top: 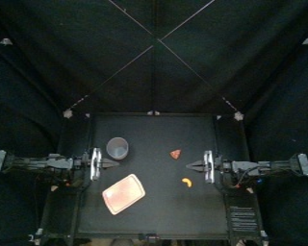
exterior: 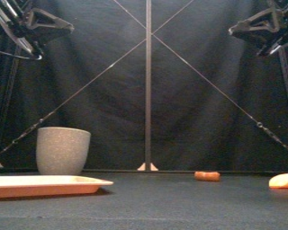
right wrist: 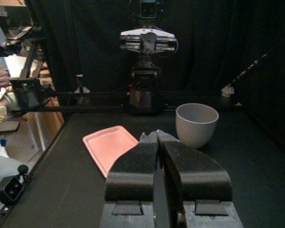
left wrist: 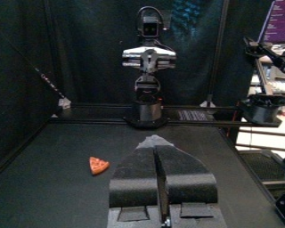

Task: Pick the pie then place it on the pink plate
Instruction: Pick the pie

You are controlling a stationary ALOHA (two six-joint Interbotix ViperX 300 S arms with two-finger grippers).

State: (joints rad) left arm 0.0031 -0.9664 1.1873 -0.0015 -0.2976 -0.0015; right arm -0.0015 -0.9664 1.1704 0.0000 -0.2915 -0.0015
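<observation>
Pink plate (exterior: 44, 185) nearest, empty, front-left; pie (top: 176, 153) lies well apart from it, mid-scene, untouched; left gripper (left wrist: 158, 150) and right gripper (right wrist: 157, 141) both closed on nothing at either side, so pick and place are all left.

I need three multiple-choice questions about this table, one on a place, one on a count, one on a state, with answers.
1. Where does the pie slice lie?
A. on the pink tray
B. on the bare table, right of the grey cup
C. inside the cup

2. How many toy foods are on the table?
A. one
B. two
C. four

3. What does the left claw hold?
A. nothing
B. the pie slice
C. the cup

Answers: 1 B, it lies apart from tray and cup; 2 B, the slice and a yellow crescent; 3 A, its jaws are shut and empty.
</observation>
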